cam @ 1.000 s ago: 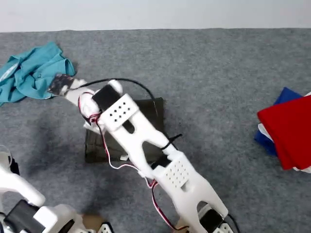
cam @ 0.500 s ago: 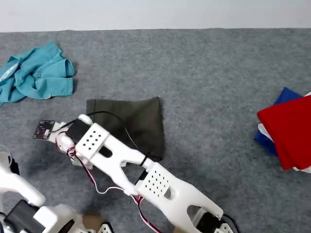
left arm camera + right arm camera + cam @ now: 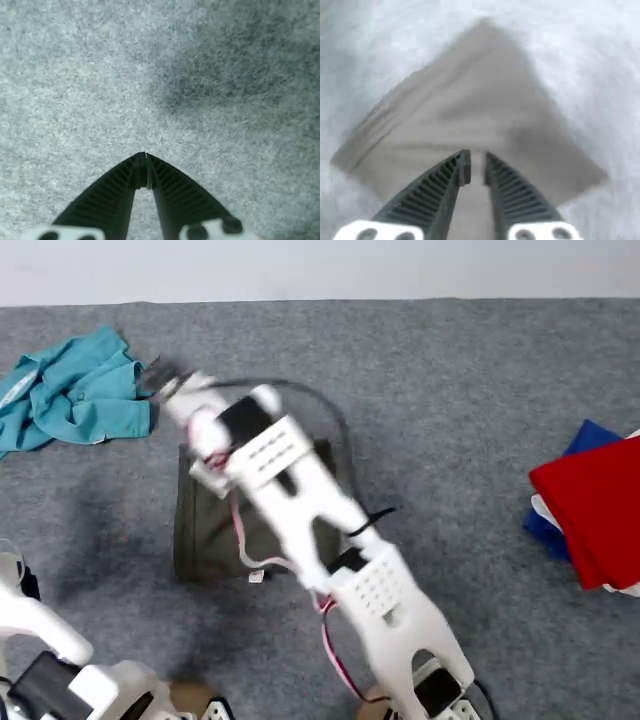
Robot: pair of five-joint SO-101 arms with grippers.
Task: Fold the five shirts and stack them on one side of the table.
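Dark olive shirt (image 3: 198, 540), folded into a flat cloth rectangle, lies on the grey felt desk (image 3: 450, 390) left of centre. In the right wrist view this olive shirt (image 3: 470, 110) sits directly under the right hand (image 3: 476, 167). The black ribbed fingers (image 3: 451, 182) point down at its middle. They stand a narrow gap apart with nothing between them, and they do not touch the cloth.

The white right arm (image 3: 300, 510) stretches from the near edge of the desk diagonally across the olive shirt. It covers much of the shirt's middle and its far right part. The arm's far end reaches past the shirt's far edge, close to a crumpled teal shirt (image 3: 70, 390) that lies unfolded at the far left of the desk, apart from the olive one.

The left hand (image 3: 145, 157) hangs over bare grey felt, its two dark fingers pressed together at the tips and gripping nothing. The white left arm (image 3: 40, 630) sits at the near left corner, clear of the olive shirt.

At the right edge, well apart from both hands, a folded red shirt (image 3: 590, 510) lies on top of a stack, with white cloth (image 3: 540, 508) and a blue shirt (image 3: 590, 435) showing beneath it.
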